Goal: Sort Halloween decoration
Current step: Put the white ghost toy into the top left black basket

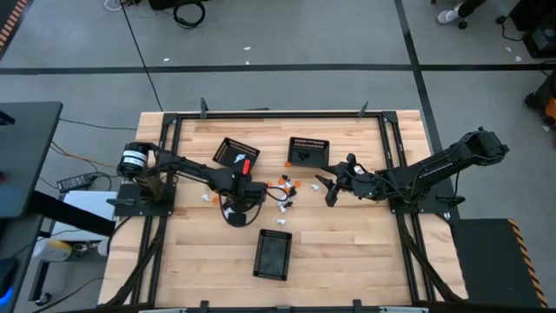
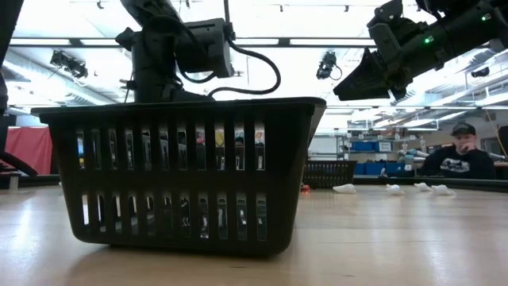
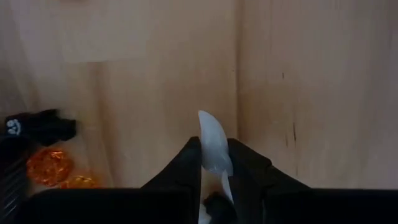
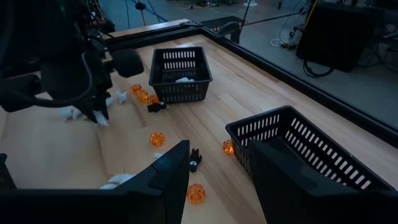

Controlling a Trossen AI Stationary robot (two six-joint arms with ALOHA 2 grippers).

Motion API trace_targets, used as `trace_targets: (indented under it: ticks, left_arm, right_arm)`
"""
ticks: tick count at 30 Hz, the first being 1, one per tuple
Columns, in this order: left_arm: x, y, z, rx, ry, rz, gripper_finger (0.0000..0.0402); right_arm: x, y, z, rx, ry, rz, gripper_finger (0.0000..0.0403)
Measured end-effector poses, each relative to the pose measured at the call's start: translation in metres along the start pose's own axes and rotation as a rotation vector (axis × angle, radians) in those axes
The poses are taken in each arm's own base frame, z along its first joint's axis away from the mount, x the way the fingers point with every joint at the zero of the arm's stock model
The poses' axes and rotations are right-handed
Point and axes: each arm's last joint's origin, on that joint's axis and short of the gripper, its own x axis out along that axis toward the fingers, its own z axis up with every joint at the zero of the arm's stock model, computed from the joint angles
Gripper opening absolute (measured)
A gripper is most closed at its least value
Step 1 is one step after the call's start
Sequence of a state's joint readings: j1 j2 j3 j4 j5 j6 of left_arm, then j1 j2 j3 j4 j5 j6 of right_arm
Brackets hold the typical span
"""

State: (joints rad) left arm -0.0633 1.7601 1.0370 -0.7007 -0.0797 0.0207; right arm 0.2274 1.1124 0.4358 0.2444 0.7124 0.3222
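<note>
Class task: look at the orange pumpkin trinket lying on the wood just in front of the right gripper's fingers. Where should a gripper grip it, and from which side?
Probably across the widest part of the orange pumpkin trinket, coming straight down from above. It looks round and lies low on the bare wood, with open wood around it. The right gripper hangs part open above the table, with the trinket in front of its fingers.

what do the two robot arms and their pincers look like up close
Both arms are dark, jointed and slim. The left arm has a round silver-and-black base joint and a black cable looping beside its wrist. The left pincer and right pincer each have two flat black fingers. The right arm shows a small green light.
</note>
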Motion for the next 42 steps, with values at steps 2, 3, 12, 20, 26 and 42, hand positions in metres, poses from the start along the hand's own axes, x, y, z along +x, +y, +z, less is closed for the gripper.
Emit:
trace_targets:
  ticks: [2,3,12,20,26,42]
  left_arm:
    - [-0.003,0.004,-0.002,-0.002,0.007,-0.002,0.0065]
    - [-0.005,0.006,-0.002,-0.002,0.000,-0.001,0.0065]
    - [-0.040,0.047,-0.011,-0.088,-0.102,0.045,0.0064]
    - [-0.061,0.093,-0.025,-0.190,-0.175,0.107,0.0064]
    - [-0.053,0.128,-0.035,-0.239,-0.168,0.141,0.0064]
    - [-0.001,0.185,-0.058,-0.392,-0.039,0.091,0.0064]
  right_arm:
    - [0.000,0.000,0.000,0.001,-0.001,0.000,0.0169]
    - [0.000,0.000,0.000,0.000,0.000,-0.001,0.0169]
    - [0.000,0.000,0.000,-0.003,0.003,-0.001,0.0169]
    - [0.000,0.000,-0.001,-0.006,0.006,-0.003,0.0169]
    - [0.000,0.000,-0.001,-0.009,0.009,-0.003,0.0169]
    - [0.000,0.000,-0.001,-0.010,0.009,-0.003,0.0169]
